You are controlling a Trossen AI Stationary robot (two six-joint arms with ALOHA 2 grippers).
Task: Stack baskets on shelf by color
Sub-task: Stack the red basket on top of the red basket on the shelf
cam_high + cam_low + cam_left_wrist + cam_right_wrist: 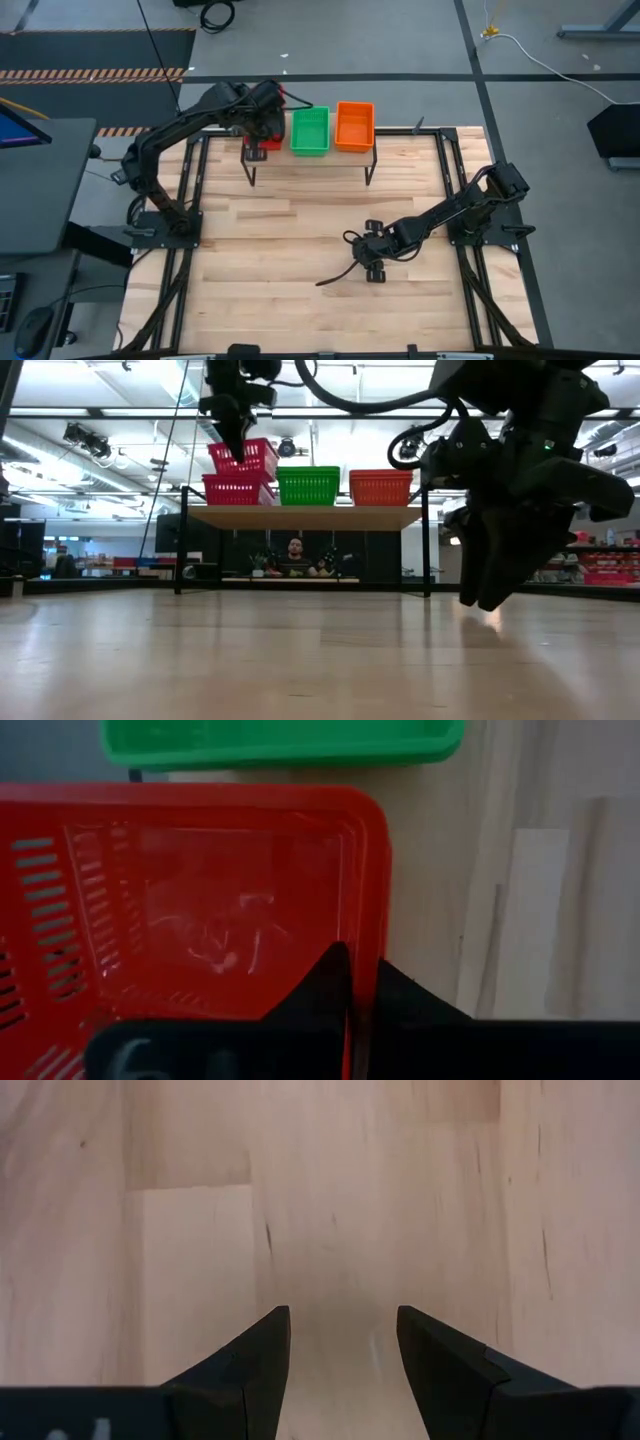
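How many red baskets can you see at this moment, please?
2 distinct: one red basket sits on the shelf beside the green stack; another, tilted, is held above it by the left tool. More may be nested unseen.

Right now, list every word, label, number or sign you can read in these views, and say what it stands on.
None can be read.
Red basket held by the left gripper: faint pale marks on its floor, too blurred to read.
Green basket, orange basket, shelf: no print visible.
Room behind the table in the low view: signs and screens too small to read.
Right gripper, open over the bare table: no marking.
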